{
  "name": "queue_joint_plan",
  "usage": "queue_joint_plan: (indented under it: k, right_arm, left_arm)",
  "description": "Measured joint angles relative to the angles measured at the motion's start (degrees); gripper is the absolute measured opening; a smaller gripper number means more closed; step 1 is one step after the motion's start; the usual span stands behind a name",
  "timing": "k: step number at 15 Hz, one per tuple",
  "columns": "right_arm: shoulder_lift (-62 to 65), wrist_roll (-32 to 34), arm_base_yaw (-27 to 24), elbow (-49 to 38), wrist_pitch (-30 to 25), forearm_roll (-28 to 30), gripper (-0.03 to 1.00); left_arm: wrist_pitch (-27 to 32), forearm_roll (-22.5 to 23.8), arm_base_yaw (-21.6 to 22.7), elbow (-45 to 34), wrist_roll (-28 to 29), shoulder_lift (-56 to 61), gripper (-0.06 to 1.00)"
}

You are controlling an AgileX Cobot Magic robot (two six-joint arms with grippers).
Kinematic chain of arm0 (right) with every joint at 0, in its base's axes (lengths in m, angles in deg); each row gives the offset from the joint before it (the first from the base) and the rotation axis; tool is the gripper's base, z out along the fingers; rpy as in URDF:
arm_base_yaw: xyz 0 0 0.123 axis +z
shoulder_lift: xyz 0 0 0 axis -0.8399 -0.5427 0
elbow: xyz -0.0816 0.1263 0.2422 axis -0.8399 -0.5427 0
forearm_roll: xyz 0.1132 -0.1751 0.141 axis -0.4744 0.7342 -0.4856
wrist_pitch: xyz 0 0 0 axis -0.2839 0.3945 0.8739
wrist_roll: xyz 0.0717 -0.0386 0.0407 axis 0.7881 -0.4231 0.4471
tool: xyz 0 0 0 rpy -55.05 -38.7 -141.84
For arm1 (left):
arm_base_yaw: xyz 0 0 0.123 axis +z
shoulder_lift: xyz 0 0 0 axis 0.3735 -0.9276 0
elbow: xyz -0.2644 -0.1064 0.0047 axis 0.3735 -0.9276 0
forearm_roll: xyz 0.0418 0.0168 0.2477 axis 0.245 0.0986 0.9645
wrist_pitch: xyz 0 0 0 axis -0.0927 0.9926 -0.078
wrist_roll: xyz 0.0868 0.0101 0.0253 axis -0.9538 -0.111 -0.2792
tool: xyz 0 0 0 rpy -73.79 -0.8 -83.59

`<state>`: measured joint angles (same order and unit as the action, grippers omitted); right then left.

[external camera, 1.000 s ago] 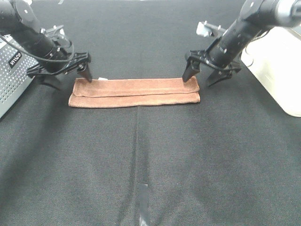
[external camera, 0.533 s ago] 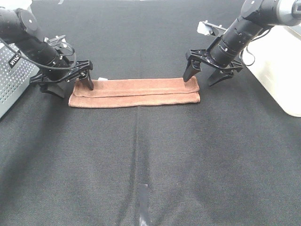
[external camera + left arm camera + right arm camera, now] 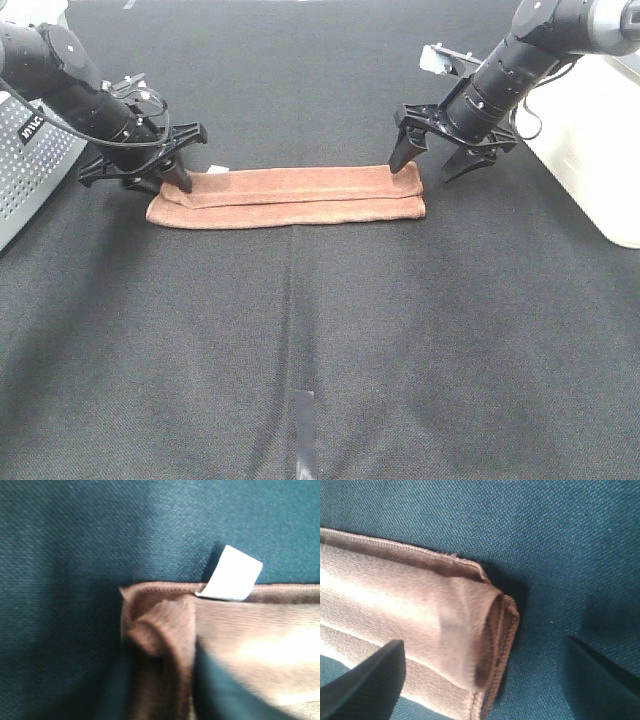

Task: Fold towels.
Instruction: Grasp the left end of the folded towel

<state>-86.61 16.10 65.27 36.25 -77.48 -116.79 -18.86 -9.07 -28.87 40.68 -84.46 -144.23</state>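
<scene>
One rust-brown towel lies toward the desk's far edge, folded lengthwise into a long strip; I judge the crosswise folds remain. My two end effectors, left and right, stand at its short ends, the left closing, the right with fingers apart, clamping nothing yet. One white tag shows.

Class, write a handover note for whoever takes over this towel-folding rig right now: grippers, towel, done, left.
Left gripper: closing, one tip on the towel's left end.
Right gripper: open, straddling the right end, not clamped.
Towel: flat on the black table, white tag at the far left corner.
Done: folded lengthwise into a narrow strip.
Left: probably fold it end to end.
</scene>
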Motion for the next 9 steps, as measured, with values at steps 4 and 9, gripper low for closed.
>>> queue_joint_plan:
  k: [4, 9]
  right_arm:
    - [0.0, 0.0, 0.0, 0.0, 0.0, 0.0, 0.78]
    - [0.0, 0.2, 0.0, 0.0, -0.5, 0.0, 0.78]
  left_arm:
    - [1.9, 2.4, -0.1, 0.0, 2.2, 0.1, 0.04]
    - [5.2, 12.0, -0.1, 0.7, 3.7, 5.6, 0.04]
